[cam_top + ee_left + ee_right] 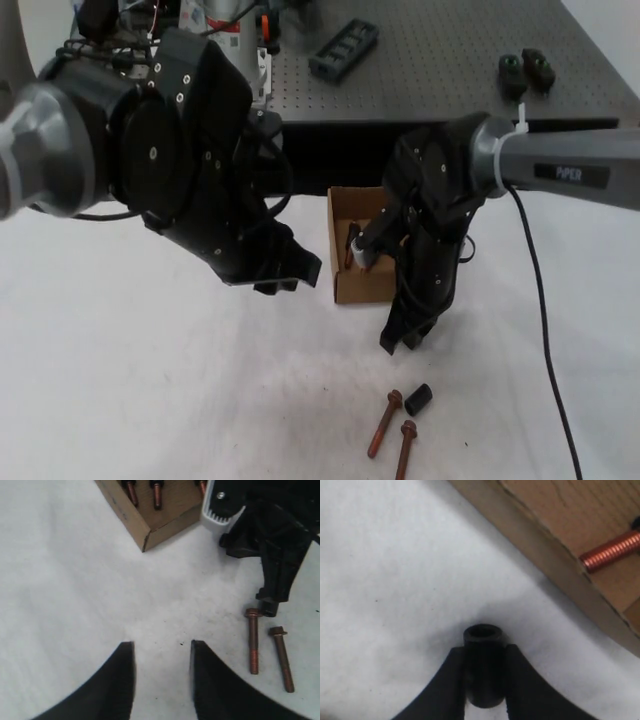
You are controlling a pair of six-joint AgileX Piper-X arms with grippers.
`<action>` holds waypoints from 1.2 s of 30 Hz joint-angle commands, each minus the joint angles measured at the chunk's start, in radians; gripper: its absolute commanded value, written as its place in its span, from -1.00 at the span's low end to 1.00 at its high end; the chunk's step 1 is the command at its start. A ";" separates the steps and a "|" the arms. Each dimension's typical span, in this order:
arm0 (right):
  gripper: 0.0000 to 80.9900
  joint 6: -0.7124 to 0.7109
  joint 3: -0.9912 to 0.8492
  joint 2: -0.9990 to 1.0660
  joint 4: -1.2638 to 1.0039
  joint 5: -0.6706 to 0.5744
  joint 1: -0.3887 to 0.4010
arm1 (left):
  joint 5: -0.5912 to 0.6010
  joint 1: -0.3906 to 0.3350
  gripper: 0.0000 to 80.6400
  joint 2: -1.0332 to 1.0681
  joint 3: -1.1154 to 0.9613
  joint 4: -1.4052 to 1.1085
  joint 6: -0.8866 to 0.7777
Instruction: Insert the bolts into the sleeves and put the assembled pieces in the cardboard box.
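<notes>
Right wrist view: right gripper [485, 652] has its fingers [440, 690] pinching a black sleeve [483, 672] from both sides, bore open toward the camera, low over the white tabletop [150, 400] and near the wall of the cardboard box [560, 555]. Cannot tell whether the sleeve rests on the tabletop or is just clear of it. Left wrist view: left gripper [162, 680] hangs over bare tabletop, fingers spread, holding nothing. To the right of it lie a loose bolt [252, 640] and a second loose bolt [281, 657], side by side, the first with its head just beside the right gripper's tip. Boxed pieces [156, 492]: three copper shanks visible in the box, their sleeves cut off by the frame edge. Judgement: task partly done. Several pieces are boxed and two bolts are unassembled. Next, this sleeve needs a bolt through it, then goes into the box.
</notes>
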 commanded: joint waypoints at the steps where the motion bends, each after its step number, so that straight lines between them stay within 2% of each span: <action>1: -0.82 -0.005 -0.010 0.012 -0.004 -0.001 0.001 | 0.095 -0.003 -0.34 0.010 -0.001 -0.026 0.030; 3: -0.98 0.008 -0.010 0.010 -0.012 -0.001 0.001 | 0.155 -0.003 -0.34 0.038 -0.001 -0.050 0.030; 5: -0.90 0.052 -0.010 0.001 -0.017 -0.001 -0.013 | 0.180 -0.005 -0.34 0.068 -0.001 -0.058 0.030; 8: -0.90 0.096 -0.010 -0.035 -0.018 -0.037 -0.042 | 0.180 -0.022 -0.34 0.109 -0.001 -0.058 0.048; 12: -0.90 0.161 -0.005 -0.136 0.011 -0.188 -0.092 | 0.168 -0.087 -0.34 0.164 -0.001 -0.080 0.086; 15: -0.90 0.208 0.054 -0.261 -0.005 -0.241 -0.120 | 0.136 -0.154 -0.34 0.213 -0.017 -0.113 0.096; 21: -0.90 0.261 0.261 -0.529 -0.028 -0.240 -0.140 | 0.051 -0.238 -0.34 0.332 -0.141 -0.069 0.120; 27: -0.90 0.297 0.416 -0.766 -0.036 -0.232 -0.140 | 0.030 -0.247 -0.34 0.449 -0.271 0.021 0.120; 36: -0.90 0.315 0.468 -0.915 -0.067 -0.214 -0.140 | 0.030 -0.278 -0.34 0.502 -0.318 0.092 0.167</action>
